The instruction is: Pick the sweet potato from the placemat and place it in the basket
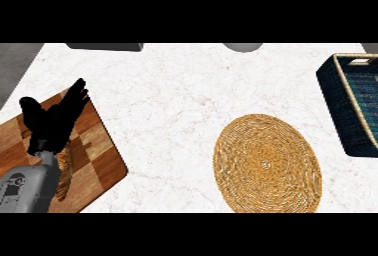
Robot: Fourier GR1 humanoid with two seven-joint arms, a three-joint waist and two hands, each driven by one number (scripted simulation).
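Left hand (pixel 52 120) at frame left, fingers straight and spread.
It is over a wooden board (pixel 100 160); placemat (pixel 267 164) lower right; basket (pixel 354 107) right edge.

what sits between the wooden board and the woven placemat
Nothing: in the head view only bare white counter lies between the wooden board and the round woven placemat.
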